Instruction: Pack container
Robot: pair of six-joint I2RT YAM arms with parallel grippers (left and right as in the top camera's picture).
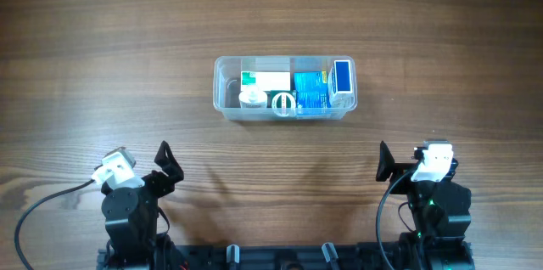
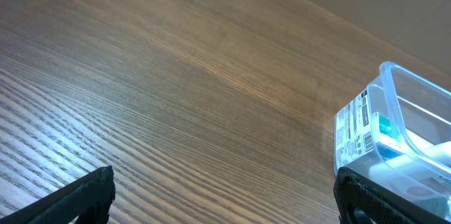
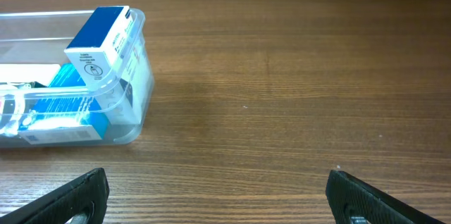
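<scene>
The clear plastic container (image 1: 222, 92) sits at the middle of the table. It holds a white and green box (image 1: 265, 81), a small clear bottle with a white cap (image 1: 252, 98), a white ring-shaped item (image 1: 284, 103), a light blue pack (image 1: 310, 90) and a dark blue box (image 1: 343, 75) leaning at its right end. The container also shows in the left wrist view (image 2: 398, 104) and the right wrist view (image 3: 134, 83). My left gripper (image 2: 224, 194) is open and empty near the front left. My right gripper (image 3: 217, 194) is open and empty near the front right.
The wooden table (image 1: 102, 58) surrounds the container. Both arm bases (image 1: 127, 210) stand at the front edge, with a black cable (image 1: 42, 198) at the left.
</scene>
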